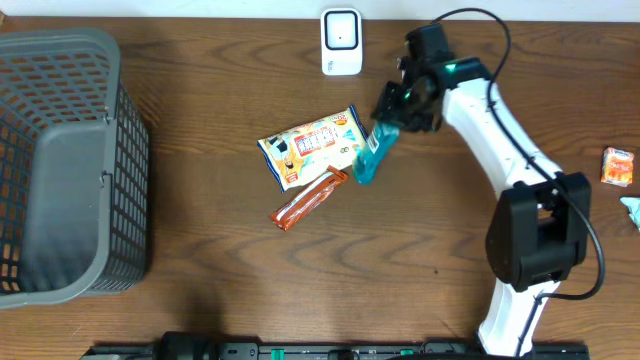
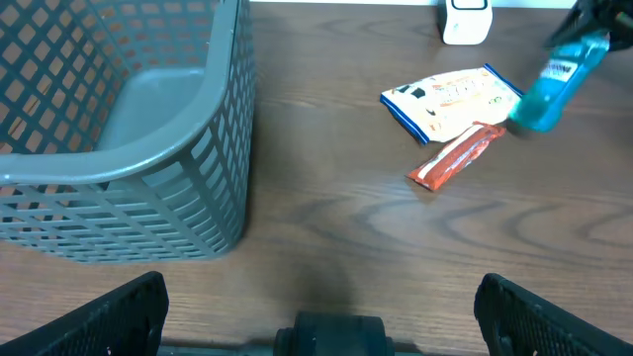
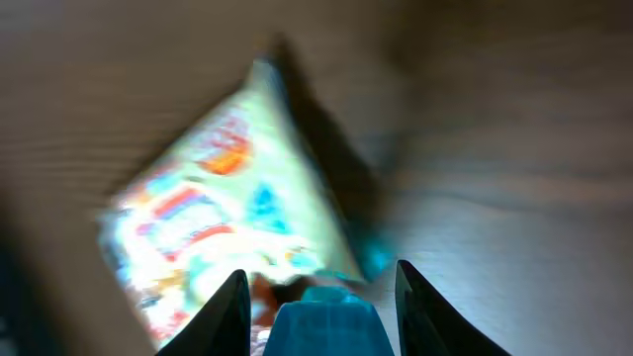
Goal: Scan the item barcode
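Two pincers show: the right pincer [image 1: 390, 118] grips a tilted teal tube [image 1: 372, 160] beside the snack packet [image 1: 312, 146]. The left pincer [image 2: 321, 289] stands wide open.

Motion blur smears the snack bag [image 3: 223, 213]; teal tube [image 3: 326, 326] seemingly cropped below.

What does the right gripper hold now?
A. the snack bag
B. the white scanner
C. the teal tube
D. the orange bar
C: the right gripper is closed on the upper end of the teal tube, while the bar and the bag lie ungripped.
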`<action>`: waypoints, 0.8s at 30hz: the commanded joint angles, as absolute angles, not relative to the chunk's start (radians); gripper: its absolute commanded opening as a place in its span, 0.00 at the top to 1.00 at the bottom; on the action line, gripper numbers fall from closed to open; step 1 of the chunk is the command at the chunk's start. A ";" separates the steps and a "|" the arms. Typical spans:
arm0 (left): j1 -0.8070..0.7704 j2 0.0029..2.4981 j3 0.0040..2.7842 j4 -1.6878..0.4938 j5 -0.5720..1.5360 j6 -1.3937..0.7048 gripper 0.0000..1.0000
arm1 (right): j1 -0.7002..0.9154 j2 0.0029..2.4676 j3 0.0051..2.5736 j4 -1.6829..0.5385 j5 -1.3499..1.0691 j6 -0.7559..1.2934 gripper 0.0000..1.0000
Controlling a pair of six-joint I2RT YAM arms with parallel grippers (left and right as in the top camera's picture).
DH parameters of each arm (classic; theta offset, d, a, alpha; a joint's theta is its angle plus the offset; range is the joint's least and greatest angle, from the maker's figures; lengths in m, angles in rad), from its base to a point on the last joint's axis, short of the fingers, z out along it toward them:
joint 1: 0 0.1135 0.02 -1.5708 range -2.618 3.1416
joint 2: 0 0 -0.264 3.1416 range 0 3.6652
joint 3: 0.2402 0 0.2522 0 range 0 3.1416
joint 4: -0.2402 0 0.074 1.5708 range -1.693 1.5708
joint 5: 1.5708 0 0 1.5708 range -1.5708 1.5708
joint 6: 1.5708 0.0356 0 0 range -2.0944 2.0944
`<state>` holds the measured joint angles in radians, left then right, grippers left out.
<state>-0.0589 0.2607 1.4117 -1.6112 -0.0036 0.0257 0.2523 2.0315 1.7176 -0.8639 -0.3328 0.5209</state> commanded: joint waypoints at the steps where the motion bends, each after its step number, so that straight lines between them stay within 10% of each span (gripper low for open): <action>1: -0.054 0.265 1.409 -1.687 -0.012 0.025 0.01 | 0.206 1.991 1.766 -0.779 -0.645 0.477 0.99; 24: -0.054 0.265 1.409 -1.687 -0.012 0.025 0.01 | 0.182 2.275 1.766 0.314 -0.685 1.065 0.99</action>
<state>-0.0589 0.2607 1.4117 -1.6112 -0.0040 0.0261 0.1799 2.2250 1.7473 0.2401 -0.6628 0.9100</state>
